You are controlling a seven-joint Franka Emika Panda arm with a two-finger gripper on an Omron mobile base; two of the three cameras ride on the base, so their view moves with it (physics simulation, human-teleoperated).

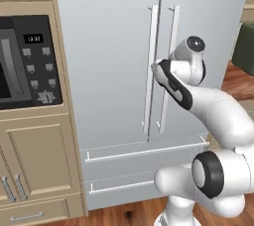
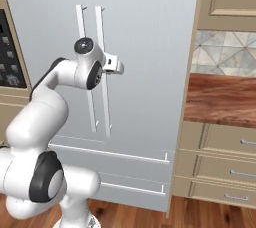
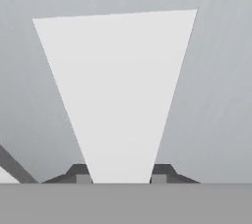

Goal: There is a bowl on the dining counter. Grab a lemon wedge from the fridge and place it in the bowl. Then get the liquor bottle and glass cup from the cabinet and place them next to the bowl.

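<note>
- Two long handles run down the middle of the fridge (image 1: 109, 46); both doors are shut.
- Gripper (image 3: 120, 179) has a finger on each side of a pale handle (image 3: 118, 95), pinching it.
- From the right base view the gripper (image 2: 116, 67) sits at the right handle (image 2: 101, 62).
- Oven panel (image 1: 42, 64) sits left of the fridge; wooden counter (image 2: 220, 99) lies to its right.
</note>
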